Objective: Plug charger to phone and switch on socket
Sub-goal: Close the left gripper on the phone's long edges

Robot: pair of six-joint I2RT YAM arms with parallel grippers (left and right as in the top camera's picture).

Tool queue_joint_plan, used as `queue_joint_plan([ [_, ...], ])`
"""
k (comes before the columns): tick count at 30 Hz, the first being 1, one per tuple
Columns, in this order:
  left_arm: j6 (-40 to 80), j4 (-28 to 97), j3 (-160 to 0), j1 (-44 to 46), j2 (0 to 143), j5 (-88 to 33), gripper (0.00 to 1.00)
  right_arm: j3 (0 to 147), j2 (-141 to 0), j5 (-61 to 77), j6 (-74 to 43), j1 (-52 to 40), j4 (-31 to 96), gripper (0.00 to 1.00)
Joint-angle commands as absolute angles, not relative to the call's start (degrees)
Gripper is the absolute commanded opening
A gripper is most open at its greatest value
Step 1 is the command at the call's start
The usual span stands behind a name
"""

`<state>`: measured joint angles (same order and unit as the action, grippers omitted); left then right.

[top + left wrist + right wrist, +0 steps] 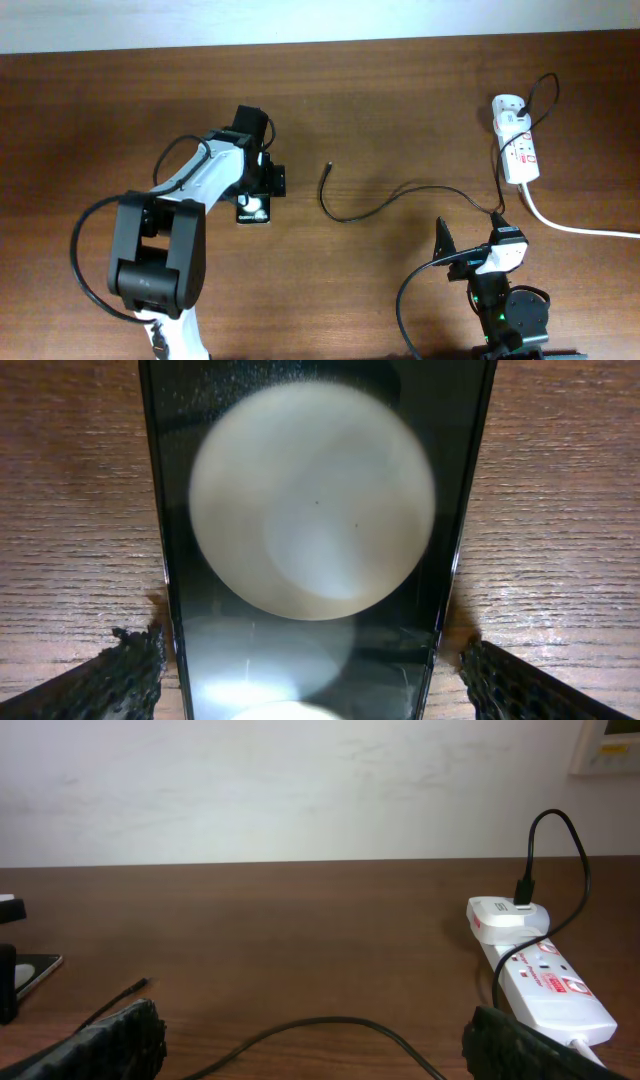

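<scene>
The phone (pixel 253 212), black and glossy, lies flat on the table left of centre. It fills the left wrist view (pixel 310 510), with a big white disc on it. My left gripper (pixel 254 195) (pixel 310 660) is open, one finger on each side of the phone's long edges, with a small gap on the right side. The charger (pixel 360 212) is a thin black cable. Its tip (pixel 327 168) lies free, right of the phone. The socket (pixel 518 148) (pixel 540 980) lies at the far right. My right gripper (pixel 470 245) (pixel 315 1040) is open and empty, above the cable (pixel 330 1020).
A thick white cord (pixel 580 228) runs from the socket to the right edge. The charger's far end sits in a white adapter (pixel 505 913) on the socket. A pale wall stands behind the table's far edge (pixel 300 863).
</scene>
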<state>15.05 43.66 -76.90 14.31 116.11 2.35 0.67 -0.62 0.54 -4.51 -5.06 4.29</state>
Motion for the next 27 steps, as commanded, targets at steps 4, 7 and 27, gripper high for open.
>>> queue_joint_plan([
  [4,15.84,44.53,-74.72,14.55,117.34,2.79,0.89,0.32,-0.19,1.06,-4.73,-4.8,4.54,0.99],
  [7,15.84,45.52,-74.72,14.55,117.34,2.79,0.79,0.32,-0.19,1.06,-4.73,-4.8,4.54,0.99],
  [27,15.84,54.22,-84.12,14.48,117.32,2.79,0.77,0.32,-0.19,1.06,-4.73,-4.8,4.54,0.99],
])
